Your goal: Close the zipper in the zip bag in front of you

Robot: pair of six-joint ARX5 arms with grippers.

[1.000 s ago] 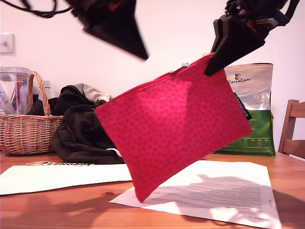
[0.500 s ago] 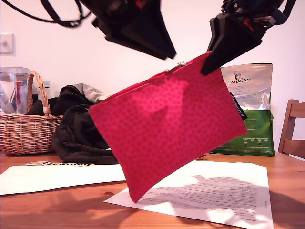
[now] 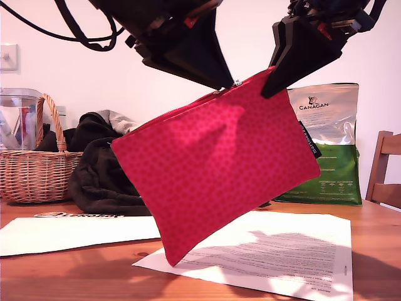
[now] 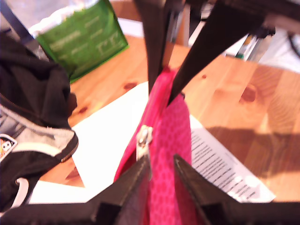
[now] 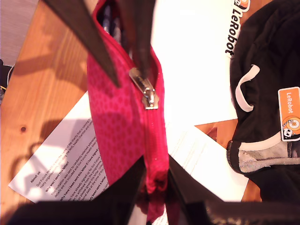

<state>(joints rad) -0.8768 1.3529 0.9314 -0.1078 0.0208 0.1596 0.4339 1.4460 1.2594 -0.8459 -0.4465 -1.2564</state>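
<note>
The zip bag [image 3: 216,169] is held in the air above the table [image 3: 62,276] and a printed sheet [image 3: 288,251], tilted down toward the exterior view's left. Its upper corner is clamped between the fingers of my second gripper [image 3: 270,84]. The zipper [image 3: 188,108] edge is straddled by my first gripper [image 4: 160,161] just beside the silver slider [image 5: 149,96]. Those 2 fingers are not pinching.
</note>
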